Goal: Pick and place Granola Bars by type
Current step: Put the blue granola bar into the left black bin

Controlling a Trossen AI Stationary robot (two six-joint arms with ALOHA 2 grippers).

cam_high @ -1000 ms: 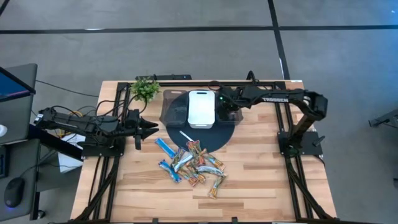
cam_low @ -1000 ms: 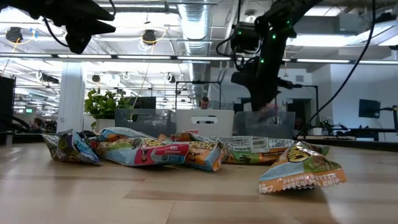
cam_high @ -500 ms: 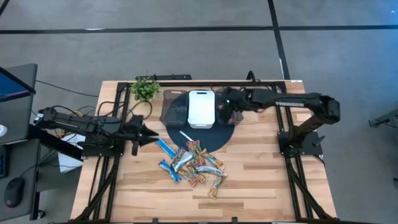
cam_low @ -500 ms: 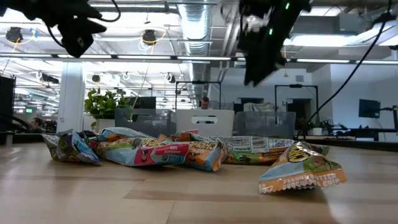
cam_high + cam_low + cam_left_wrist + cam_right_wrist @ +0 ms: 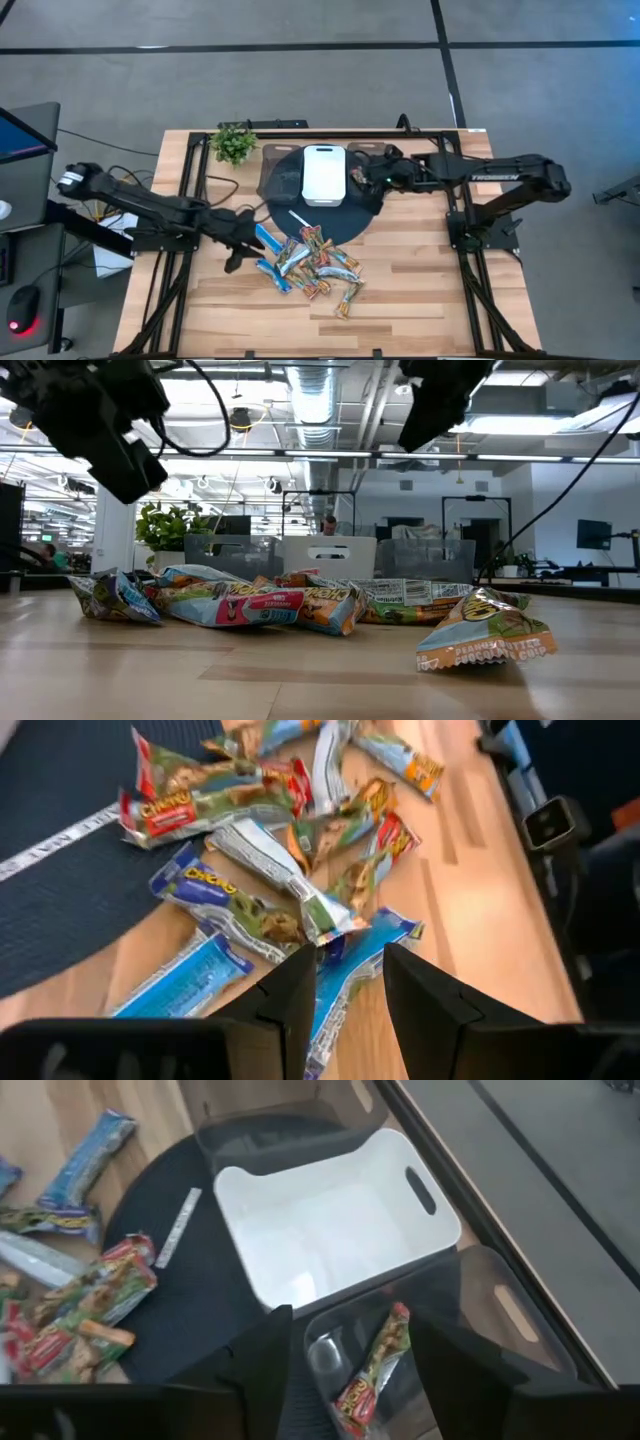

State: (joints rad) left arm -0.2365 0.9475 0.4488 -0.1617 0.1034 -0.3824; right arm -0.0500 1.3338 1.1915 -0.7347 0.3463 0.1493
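Several granola bars [image 5: 312,265] in blue, silver-teal and orange-red wrappers lie heaped on the table's near middle; they also show in the low view [image 5: 300,600]. My left gripper [image 5: 240,258] is open and empty just left of the heap, above the table; in the left wrist view [image 5: 350,995] a blue bar [image 5: 355,955] shows below and between its fingers, untouched. My right gripper [image 5: 362,178] is open and empty above a clear bin [image 5: 520,1315]. One red-green bar [image 5: 372,1370] lies inside that bin.
A white bin [image 5: 324,175] stands on a dark round mat [image 5: 330,225] at the back middle, with a clear bin on each side. A thin white stick [image 5: 298,218] lies on the mat. A small plant [image 5: 233,143] stands at the back left.
My left gripper has gone from the table's left edge toward the right and near side, and down, to the left side of the bar heap. My right gripper has risen above the clear bin. The bars in the heap have stayed put.
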